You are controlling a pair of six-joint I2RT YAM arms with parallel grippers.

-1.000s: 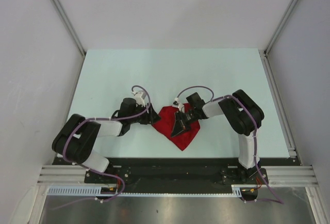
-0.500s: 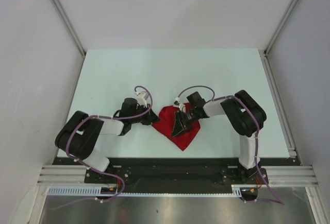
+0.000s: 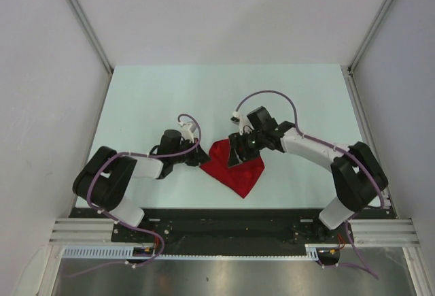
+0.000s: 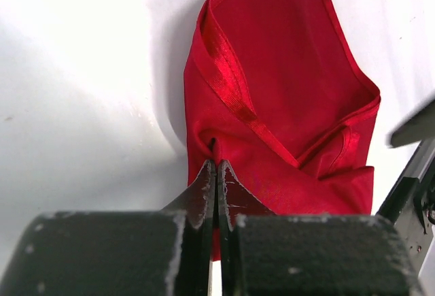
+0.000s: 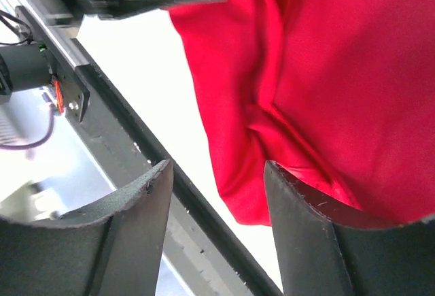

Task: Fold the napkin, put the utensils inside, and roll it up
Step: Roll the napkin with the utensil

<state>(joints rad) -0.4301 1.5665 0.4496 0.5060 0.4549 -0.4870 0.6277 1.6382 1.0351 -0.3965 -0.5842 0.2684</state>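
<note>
The red napkin (image 3: 238, 170) lies crumpled and folded over itself on the table, near the front edge. My left gripper (image 3: 202, 162) sits at the napkin's left edge. In the left wrist view its jaws (image 4: 216, 165) are shut on a pinch of the napkin (image 4: 285, 105), and red cloth shows between them. My right gripper (image 3: 236, 153) hangs over the napkin's far side. Its fingers are open (image 5: 217, 177) with nothing between them, and the napkin (image 5: 340, 71) lies below. The utensils are hidden or out of view.
The pale table (image 3: 170, 99) reaches back to white enclosure walls. A black rail (image 5: 129, 139) runs along the table's front edge just beside the napkin. A right gripper finger (image 4: 411, 180) stands close to the napkin's right side.
My left gripper has shut on the napkin's left edge. My right gripper has opened, let go of the cloth and lifted back, its elbow swinging out to the right.
</note>
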